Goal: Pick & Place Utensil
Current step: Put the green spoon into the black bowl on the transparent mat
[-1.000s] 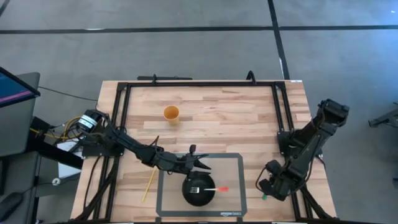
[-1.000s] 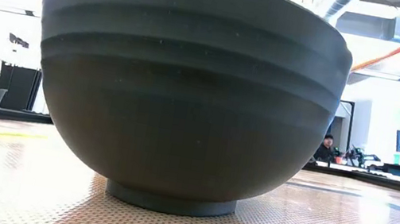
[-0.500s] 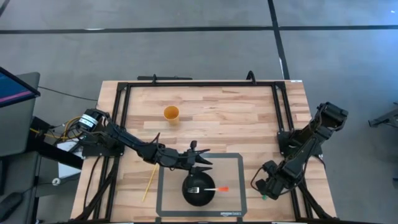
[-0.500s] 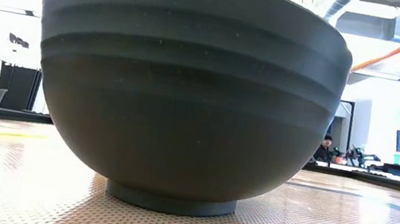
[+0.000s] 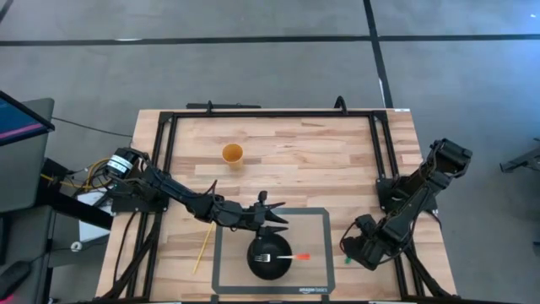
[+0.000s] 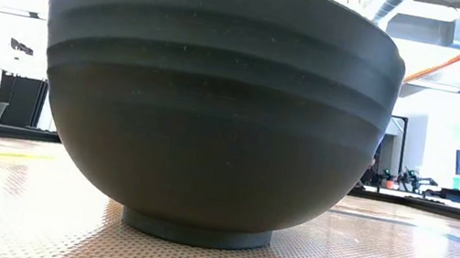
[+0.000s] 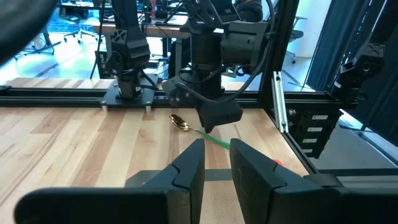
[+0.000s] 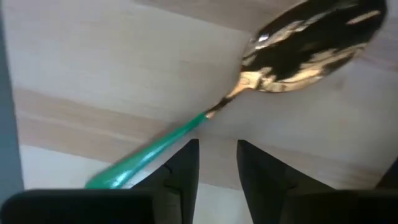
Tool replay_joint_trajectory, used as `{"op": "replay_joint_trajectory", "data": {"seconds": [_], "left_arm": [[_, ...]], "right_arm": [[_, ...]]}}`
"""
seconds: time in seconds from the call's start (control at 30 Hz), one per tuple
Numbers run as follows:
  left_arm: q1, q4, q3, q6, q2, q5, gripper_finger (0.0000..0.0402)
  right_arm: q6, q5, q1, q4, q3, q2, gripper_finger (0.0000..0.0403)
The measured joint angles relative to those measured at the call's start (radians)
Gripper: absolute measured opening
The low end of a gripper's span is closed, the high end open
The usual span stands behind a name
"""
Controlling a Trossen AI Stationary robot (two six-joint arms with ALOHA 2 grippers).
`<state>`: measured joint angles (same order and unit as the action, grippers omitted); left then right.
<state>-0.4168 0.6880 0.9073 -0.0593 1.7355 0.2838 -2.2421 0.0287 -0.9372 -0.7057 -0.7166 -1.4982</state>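
Observation:
A spoon (image 8: pixel 311 43) with a gold bowl and a green handle (image 8: pixel 155 146) lies flat on the wood at the table's near right; its handle end (image 5: pixel 348 260) shows in the high view. My right gripper (image 8: pixel 217 155) points down, open, its fingertips just beside the handle and nothing between them. A fork (image 5: pixel 283 257) with an orange handle lies across the rim of the dark bowl (image 5: pixel 257 267) on the grey mat (image 5: pixel 316 224). My left gripper (image 5: pixel 272 218) hovers level just beyond the bowl, open and empty.
An orange cup (image 5: pixel 232 154) stands at the far middle of the table. A thin yellow stick (image 5: pixel 202 247) lies left of the mat. A black frame rail (image 5: pixel 253 114) runs round the table top. The bowl (image 6: pixel 216 99) fills the low view.
My right gripper has turned a little above the spoon, and the green handle end now shows farther out beside it, toward the mat.

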Motion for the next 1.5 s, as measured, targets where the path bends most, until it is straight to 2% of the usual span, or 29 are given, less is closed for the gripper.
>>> {"op": "replay_joint_trajectory", "data": {"seconds": [0.9, 1.1, 1.37, 1.5], "left_arm": [[0.0, 0.0, 0.0, -0.005, 0.0, -0.002, 0.0077], [-0.001, 0.0, 0.0, -0.005, 0.0, -0.002, 0.0077], [-0.002, 0.0, 0.0, -0.005, 0.0, -0.001, 0.0077], [-0.002, 0.0, 0.0, -0.005, 0.0, -0.001, 0.0077]], "right_arm": [[0.024, -0.037, -0.005, 0.048, 0.0, 0.0, 0.0098], [0.005, -0.136, -0.004, 0.053, 0.0, 0.0, 0.0098], [-0.038, -0.134, 0.0, 0.051, 0.0, -0.002, 0.0098], [-0.049, -0.136, 0.011, 0.052, -0.002, -0.045, 0.0098]]}}
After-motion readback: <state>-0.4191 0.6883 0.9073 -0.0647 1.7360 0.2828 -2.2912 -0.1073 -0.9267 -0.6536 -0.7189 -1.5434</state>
